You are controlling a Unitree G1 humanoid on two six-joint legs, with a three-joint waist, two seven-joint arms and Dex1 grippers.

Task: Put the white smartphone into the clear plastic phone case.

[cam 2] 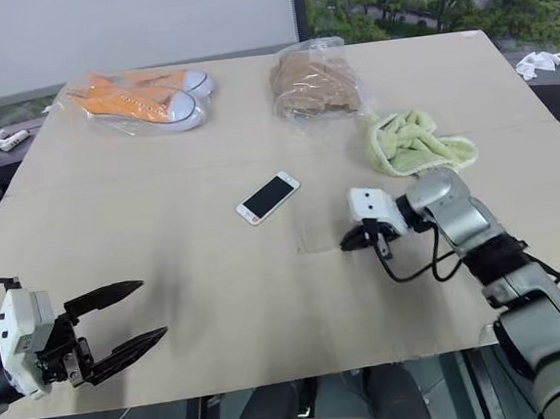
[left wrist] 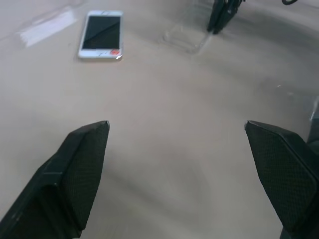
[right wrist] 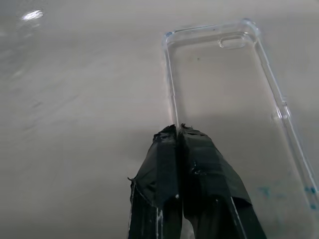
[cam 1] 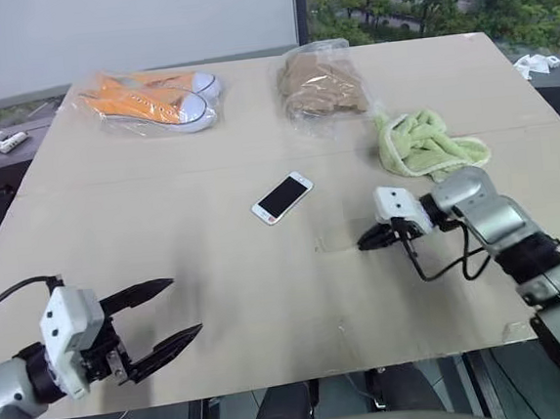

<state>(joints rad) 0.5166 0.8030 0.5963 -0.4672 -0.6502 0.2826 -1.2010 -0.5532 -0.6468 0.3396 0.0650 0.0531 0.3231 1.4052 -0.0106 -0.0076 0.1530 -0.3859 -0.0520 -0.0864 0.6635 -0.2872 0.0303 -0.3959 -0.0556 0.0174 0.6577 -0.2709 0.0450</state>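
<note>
Right wrist view: right tool [right wrist: 178,128] pinched shut on long rim of clear plastic phone case [right wrist: 234,104]; thin, light, slippery, likely flexible. White smartphone [cam 1: 282,198] at 10 o'clock, rigid; grip by long edges. Left tool [cam 1: 172,315] open.

white smartphone [cam 1: 282,198] with black screen; orange shoes [cam 1: 148,96]; green cloth [cam 1: 427,142].
</note>
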